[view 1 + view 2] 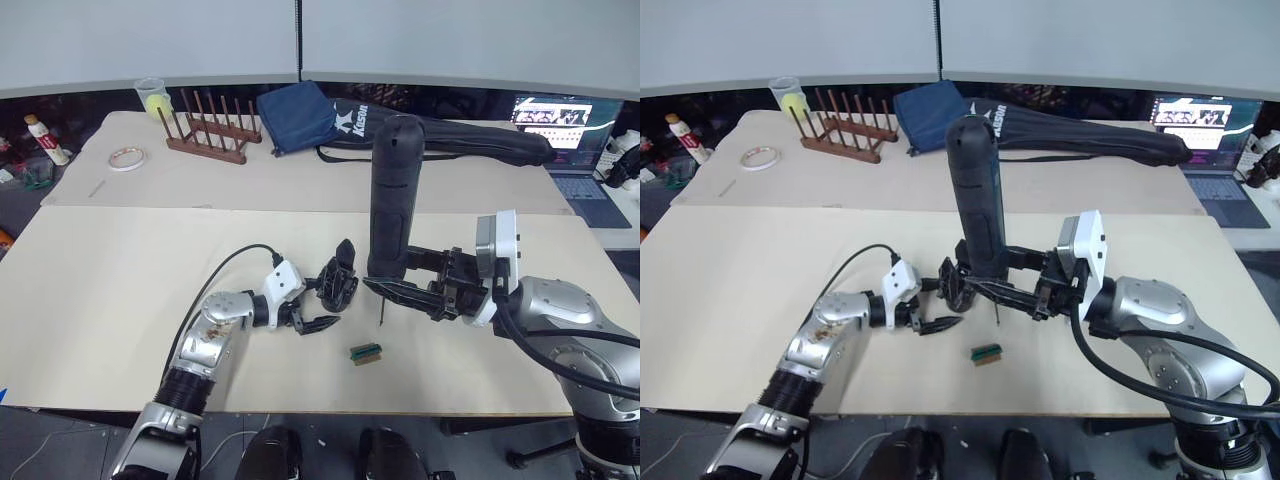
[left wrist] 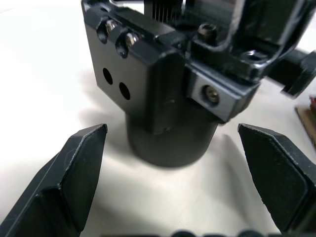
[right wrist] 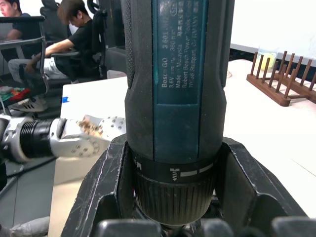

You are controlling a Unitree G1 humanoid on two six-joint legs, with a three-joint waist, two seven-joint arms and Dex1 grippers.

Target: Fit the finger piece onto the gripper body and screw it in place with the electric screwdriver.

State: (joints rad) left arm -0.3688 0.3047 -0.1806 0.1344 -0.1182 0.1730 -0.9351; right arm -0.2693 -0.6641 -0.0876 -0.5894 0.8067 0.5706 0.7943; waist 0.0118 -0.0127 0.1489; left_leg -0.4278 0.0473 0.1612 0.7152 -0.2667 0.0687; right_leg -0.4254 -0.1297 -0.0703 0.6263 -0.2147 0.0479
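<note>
The gripper body (image 1: 340, 281) stands on the beige table (image 1: 120, 290), one pointed prong rising from its top. My left gripper (image 1: 325, 302) is open, and in the left wrist view its fingers (image 2: 74, 173) flank the gripper body's (image 2: 163, 98) rounded base without touching it. My right gripper (image 1: 385, 275) is shut on the electric screwdriver (image 1: 394, 190), held upright just right of the body. Its thin bit (image 1: 382, 313) points down, some way above the table. The right wrist view shows the screwdriver's (image 3: 177, 79) collar clamped between the fingers. I cannot make out the finger piece.
A small green block (image 1: 366, 351) lies near the front edge below the bit. At the back are a wooden rack (image 1: 207, 130), a blue cloth (image 1: 297, 115), a long black bag (image 1: 470, 140), a tape roll (image 1: 126, 157) and a laptop (image 1: 570, 140). People (image 3: 74, 34) sit beyond.
</note>
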